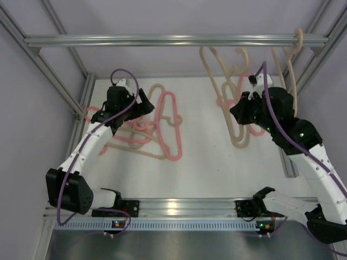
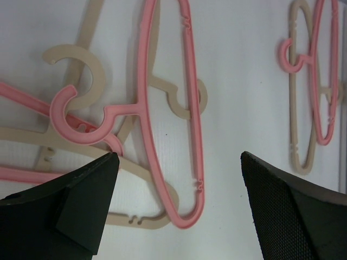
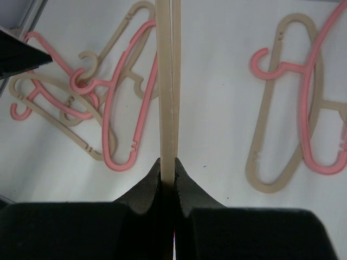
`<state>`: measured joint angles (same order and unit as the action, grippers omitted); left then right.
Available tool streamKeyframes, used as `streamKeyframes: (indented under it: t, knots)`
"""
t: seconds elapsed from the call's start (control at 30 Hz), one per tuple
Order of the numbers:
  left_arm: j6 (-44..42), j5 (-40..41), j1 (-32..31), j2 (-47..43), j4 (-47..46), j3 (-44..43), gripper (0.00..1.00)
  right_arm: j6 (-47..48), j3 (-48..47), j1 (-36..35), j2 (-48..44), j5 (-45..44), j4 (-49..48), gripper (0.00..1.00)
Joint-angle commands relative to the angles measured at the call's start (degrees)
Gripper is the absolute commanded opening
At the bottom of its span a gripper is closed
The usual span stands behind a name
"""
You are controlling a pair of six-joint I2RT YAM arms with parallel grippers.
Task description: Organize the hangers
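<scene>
Claw on the right arm is clenched on a thick beige plastic hanger, held up, presumably bound for the aluminium rail at 12 o'clock. Left claw gapes released above tangled pink and beige hangers on the white tabletop.
</scene>
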<state>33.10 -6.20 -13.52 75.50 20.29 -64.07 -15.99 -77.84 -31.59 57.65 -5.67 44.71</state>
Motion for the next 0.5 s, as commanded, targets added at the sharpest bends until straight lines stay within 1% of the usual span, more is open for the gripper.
streamKeyframes:
  t: [0.0,0.13,0.23,0.47]
  knots:
    - [-8.83,-1.11,0.33,-1.05,10.18,-4.74,0.98,1.75,-9.32,2.85,1.23,3.29,6.70,0.00]
    - [-12.88,4.52,0.42,-3.08,11.96,-3.61,0.98,2.45,-14.34,7.67,4.04,5.84,8.64,0.00]
    - [-14.55,7.76,0.42,-4.05,12.05,-1.24,0.98,2.45,-16.81,10.92,6.68,10.49,9.08,0.00]
    - [-16.75,9.53,0.51,-4.75,11.96,2.81,0.98,2.80,-20.41,13.05,12.66,11.04,9.17,0.00]
